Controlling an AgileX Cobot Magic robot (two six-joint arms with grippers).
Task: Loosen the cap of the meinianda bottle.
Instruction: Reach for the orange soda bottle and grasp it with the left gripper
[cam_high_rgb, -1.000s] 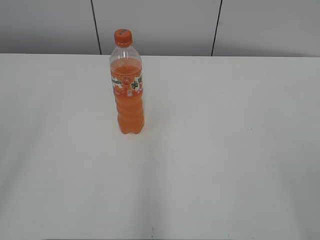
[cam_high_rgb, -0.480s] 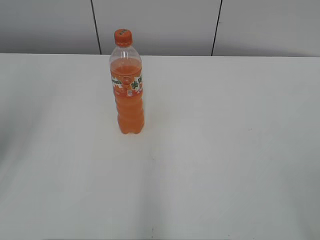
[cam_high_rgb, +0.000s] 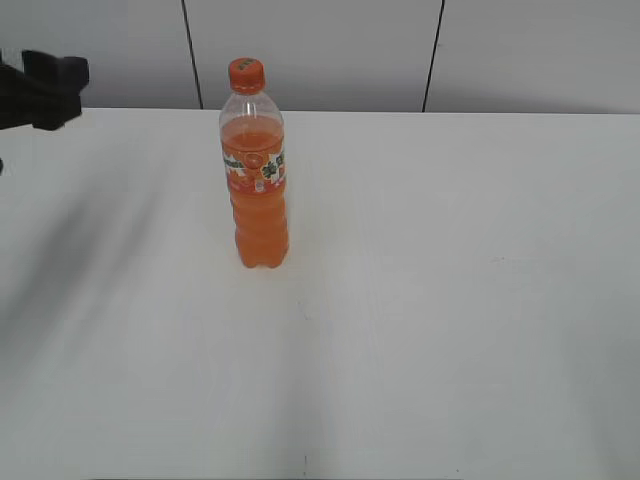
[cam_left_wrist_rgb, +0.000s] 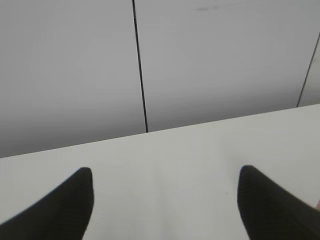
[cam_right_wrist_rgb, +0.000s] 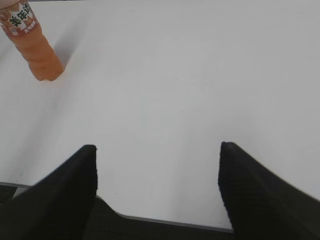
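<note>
The meinianda bottle (cam_high_rgb: 256, 180) stands upright on the white counter (cam_high_rgb: 450, 300), left of the middle and toward the far edge in the exterior view, with nothing touching it. Its orange cap (cam_high_rgb: 245, 74) sits on the neck, a small dark mark on its top, and the orange drink fills the ribbed body up to the shoulder above the label. In the right wrist view the lower part of the bottle shows in the upper left corner, well apart from the right tool (cam_right_wrist_rgb: 157, 165), whose two dark fingers (cam_right_wrist_rgb: 65, 185) stand wide apart high over the near edge of the counter with only bare surface between them. The left tool (cam_left_wrist_rgb: 165, 190) also has its fingers spread wide with nothing between them; its camera looks across the counter toward the grey panelled wall (cam_left_wrist_rgb: 210, 60), and only a sliver of the bottle shows at the lower right edge of that view. In the exterior view a dark part of the left arm (cam_high_rgb: 40, 90) shows at the upper left edge, raised above the counter at about the height of the cap and well apart from the bottle. The right arm is not in the exterior view.
</note>
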